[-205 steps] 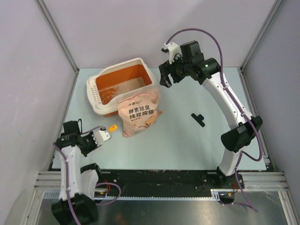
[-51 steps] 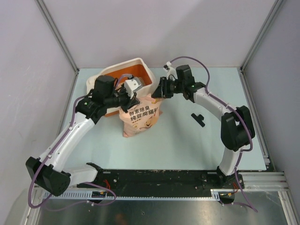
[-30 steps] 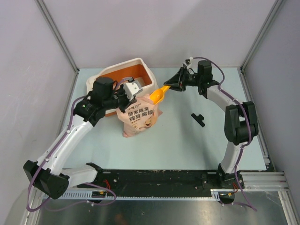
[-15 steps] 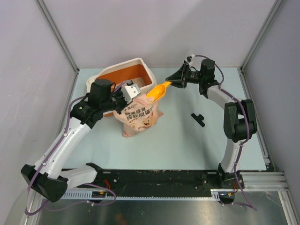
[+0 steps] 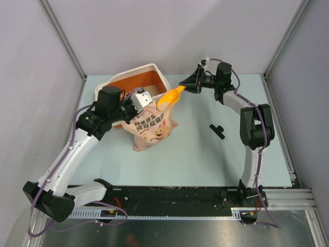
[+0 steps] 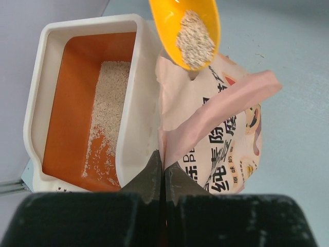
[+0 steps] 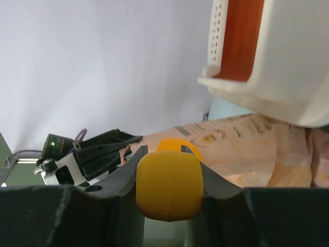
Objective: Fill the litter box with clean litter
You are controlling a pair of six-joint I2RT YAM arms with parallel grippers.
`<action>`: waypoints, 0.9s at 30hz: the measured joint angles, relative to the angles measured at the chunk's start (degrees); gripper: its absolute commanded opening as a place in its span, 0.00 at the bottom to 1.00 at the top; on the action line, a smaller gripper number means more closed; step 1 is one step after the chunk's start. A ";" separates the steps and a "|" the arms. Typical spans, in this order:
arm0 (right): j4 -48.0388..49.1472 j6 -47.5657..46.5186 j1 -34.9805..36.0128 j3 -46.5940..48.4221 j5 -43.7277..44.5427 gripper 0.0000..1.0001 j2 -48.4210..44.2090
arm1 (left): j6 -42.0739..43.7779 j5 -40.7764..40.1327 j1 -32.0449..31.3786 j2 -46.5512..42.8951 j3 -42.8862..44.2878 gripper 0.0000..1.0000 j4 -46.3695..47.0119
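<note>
The litter box stands at the back left, cream outside and orange inside, with a strip of clean litter on its floor. Against its right wall leans a pink-beige printed bag. My left gripper is shut on the bag's top edge, holding the mouth up. My right gripper is shut on the handle of a yellow-orange scoop. The scoop hangs above the bag's mouth, next to the box's right wall, and carries a heap of granules. The box looms at the upper right of the right wrist view.
A small black part lies on the pale table to the right of the bag. Grey walls and metal posts close in the table at the back and on both sides.
The right gripper has drawn the loaded scoop out of the bag's mouth. The left gripper has come up and taken hold of the bag's top edge.
</note>
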 measured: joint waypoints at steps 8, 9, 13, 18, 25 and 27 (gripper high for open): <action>-2.71 -1.09 -1.11 16.15 1.88 0.00 7.61 | 0.39 -0.94 0.72 -0.13 0.00 0.00 -1.01; -3.52 -1.60 -1.16 18.91 2.56 0.00 9.01 | 0.42 -0.96 0.74 -0.17 0.00 0.00 -1.22; -8.79 -4.87 -0.83 31.32 6.51 0.00 15.85 | 0.39 -0.92 0.74 -0.28 0.00 0.00 -1.73; -15.74 -11.69 2.60 43.60 14.05 0.00 23.71 | 0.39 -0.85 0.79 -0.28 0.00 0.00 -2.03; -20.72 -26.88 10.32 47.76 24.41 0.00 27.12 | 0.33 -0.09 0.85 -0.81 -0.04 0.00 -2.58; -21.05 -34.05 12.11 47.69 27.74 0.00 26.82 | 0.31 0.50 0.85 -1.18 -0.24 0.00 -2.80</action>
